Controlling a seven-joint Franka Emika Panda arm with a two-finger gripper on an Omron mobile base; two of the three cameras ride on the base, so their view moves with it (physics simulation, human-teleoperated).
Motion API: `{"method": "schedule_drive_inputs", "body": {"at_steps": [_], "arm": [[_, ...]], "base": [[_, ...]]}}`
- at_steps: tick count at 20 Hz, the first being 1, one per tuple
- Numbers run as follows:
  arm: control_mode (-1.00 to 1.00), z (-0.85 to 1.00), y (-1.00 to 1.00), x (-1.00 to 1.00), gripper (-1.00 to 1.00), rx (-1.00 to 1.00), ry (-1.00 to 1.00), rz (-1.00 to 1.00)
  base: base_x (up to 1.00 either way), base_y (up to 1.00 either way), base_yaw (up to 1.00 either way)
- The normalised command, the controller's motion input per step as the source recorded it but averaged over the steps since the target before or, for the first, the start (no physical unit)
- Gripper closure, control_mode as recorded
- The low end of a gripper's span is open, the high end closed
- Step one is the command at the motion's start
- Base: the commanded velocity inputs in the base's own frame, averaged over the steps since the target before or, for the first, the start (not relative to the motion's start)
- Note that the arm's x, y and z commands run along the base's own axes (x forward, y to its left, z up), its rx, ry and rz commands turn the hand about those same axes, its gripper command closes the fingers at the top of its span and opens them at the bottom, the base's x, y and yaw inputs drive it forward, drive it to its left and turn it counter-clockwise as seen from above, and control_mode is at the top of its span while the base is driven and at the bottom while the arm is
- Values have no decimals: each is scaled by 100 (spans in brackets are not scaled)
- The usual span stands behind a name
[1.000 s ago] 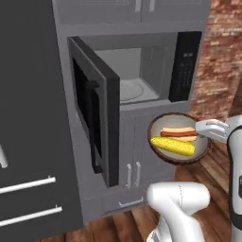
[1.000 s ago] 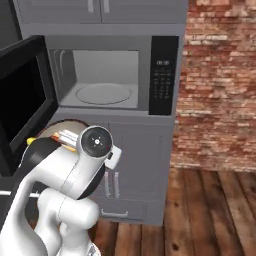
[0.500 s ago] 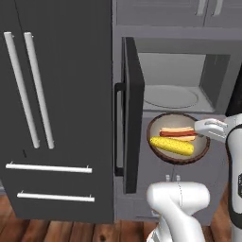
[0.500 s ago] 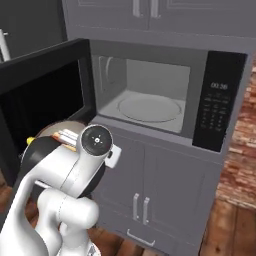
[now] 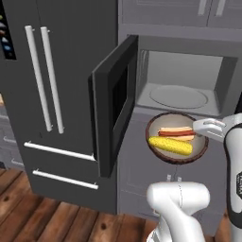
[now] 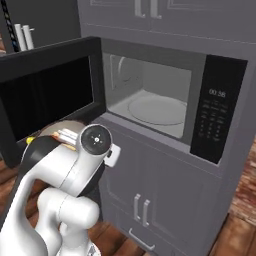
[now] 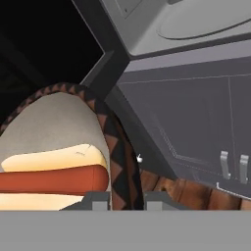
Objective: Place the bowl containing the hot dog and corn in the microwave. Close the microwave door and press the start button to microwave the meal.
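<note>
The dark brown bowl [image 5: 156, 127] hangs in front of the cabinet, just below the microwave [image 5: 189, 71]. My gripper [image 5: 197, 126] is shut on its right rim. In the bowl lie the hot dog [image 5: 176, 132] and, in front of it, the yellow corn [image 5: 170, 145]. In the hand view the patterned bowl rim [image 7: 117, 147] runs between my fingertips [image 7: 95, 198], with the hot dog [image 7: 54, 179] to the left. The microwave door [image 5: 113, 108] stands wide open to the left, baring the round turntable [image 5: 178, 97]. The black keypad [image 6: 215, 117] is at the microwave's right.
A dark fridge [image 5: 47, 80] with two long handles stands to the left, behind the open door. Grey cabinet doors [image 6: 150, 200] with small handles lie under the microwave. Wooden floor [image 5: 42, 217] lies below. My own arm [image 6: 65, 165] hides most of the bowl in the right base view.
The whole picture has shifted with the base: the microwave's opening now faces me more at a slant, above the bowl. The bowl stays held the same way at the gripper.
</note>
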Motion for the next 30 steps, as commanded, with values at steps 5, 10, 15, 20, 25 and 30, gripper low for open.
{"method": "schedule_drive_inputs", "body": {"at_steps": [5, 10, 15, 20, 25, 30], "arm": [[100, 0, 0, 0, 100, 0, 0, 0], [100, 0, 0, 0, 100, 0, 0, 0], [100, 0, 0, 0, 100, 0, 0, 0], [100, 0, 0, 0, 100, 0, 0, 0], [100, 0, 0, 0, 100, 0, 0, 0], [-100, 0, 1, 0, 100, 0, 0, 0]], "base": [[4, -30, 8], [12, -5, -9], [17, 1, -31], [10, 19, -30], [12, 28, -27], [9, 27, -13]]}}
